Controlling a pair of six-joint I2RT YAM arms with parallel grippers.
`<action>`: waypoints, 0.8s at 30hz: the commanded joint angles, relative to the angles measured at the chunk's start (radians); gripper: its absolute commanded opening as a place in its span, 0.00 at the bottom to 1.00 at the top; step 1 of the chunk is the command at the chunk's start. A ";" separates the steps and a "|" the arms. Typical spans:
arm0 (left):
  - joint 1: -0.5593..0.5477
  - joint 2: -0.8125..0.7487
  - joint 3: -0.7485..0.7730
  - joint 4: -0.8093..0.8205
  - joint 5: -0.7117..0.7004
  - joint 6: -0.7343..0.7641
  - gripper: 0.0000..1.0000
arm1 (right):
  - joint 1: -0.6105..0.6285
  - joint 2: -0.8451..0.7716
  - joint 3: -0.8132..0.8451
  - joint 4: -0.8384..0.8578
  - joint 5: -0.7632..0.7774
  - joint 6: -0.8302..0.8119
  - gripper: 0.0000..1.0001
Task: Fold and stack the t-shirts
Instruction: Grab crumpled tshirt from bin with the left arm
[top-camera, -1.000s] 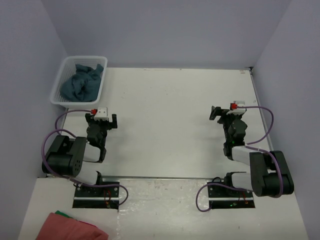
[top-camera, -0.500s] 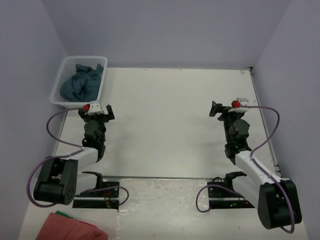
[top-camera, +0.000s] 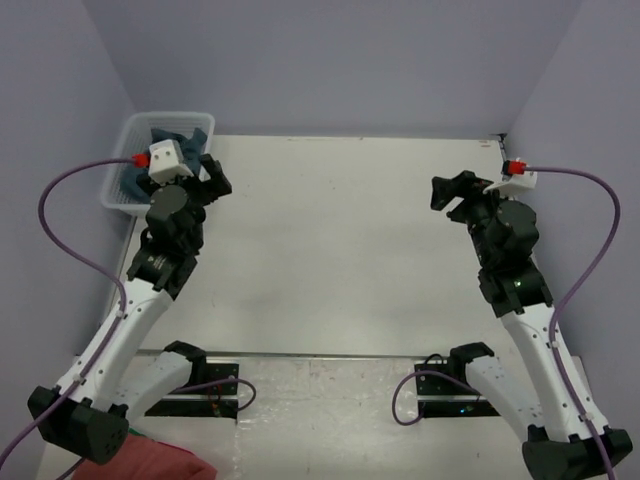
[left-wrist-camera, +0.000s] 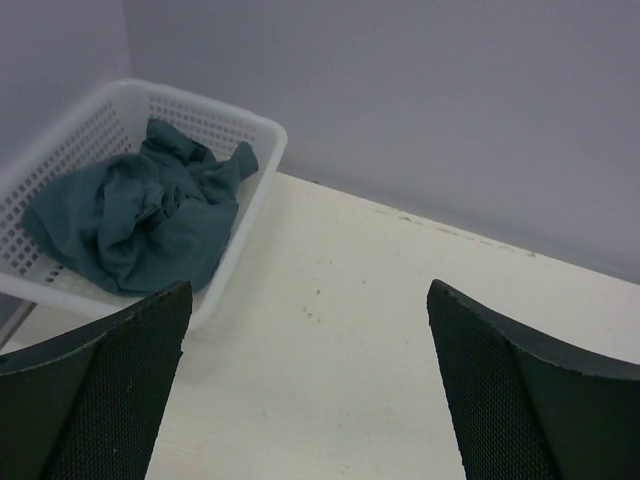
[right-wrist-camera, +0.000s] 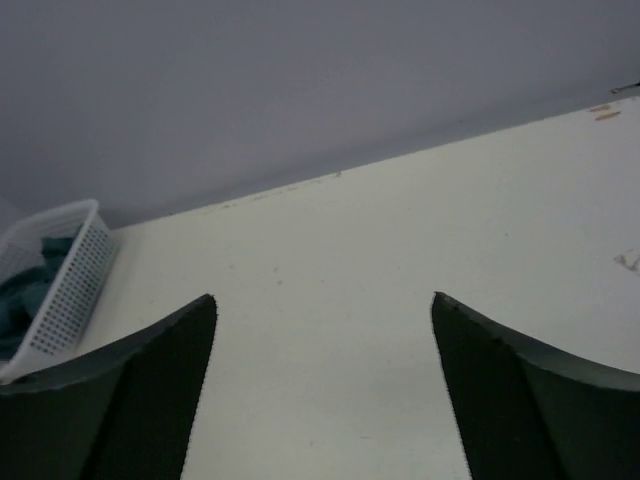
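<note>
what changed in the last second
Both arms unfolded and reached away from their bases: the left arm swung toward the white plastic mesh basket, the right arm out over the white table. Nothing was taken hold of; both sets of jaws are open and empty. The crumpled dark teal-blue t-shirt stayed in the basket, and the pink-red cloth stayed at the near left corner.

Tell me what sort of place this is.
Likely a robot test cell: plain walls around a white table, two arms bolted to it, a basket holding a crumpled t-shirt.
</note>
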 joint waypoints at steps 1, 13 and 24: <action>-0.005 -0.090 0.043 -0.268 0.006 -0.115 1.00 | -0.034 -0.020 0.021 -0.184 -0.046 0.173 0.99; 0.010 -0.167 0.070 -0.345 -0.024 -0.312 1.00 | -0.039 -0.049 -0.005 -0.119 -0.263 0.069 0.99; 0.142 0.294 0.463 -0.515 -0.088 -0.108 0.88 | -0.006 -0.067 0.151 -0.374 -0.262 0.035 0.99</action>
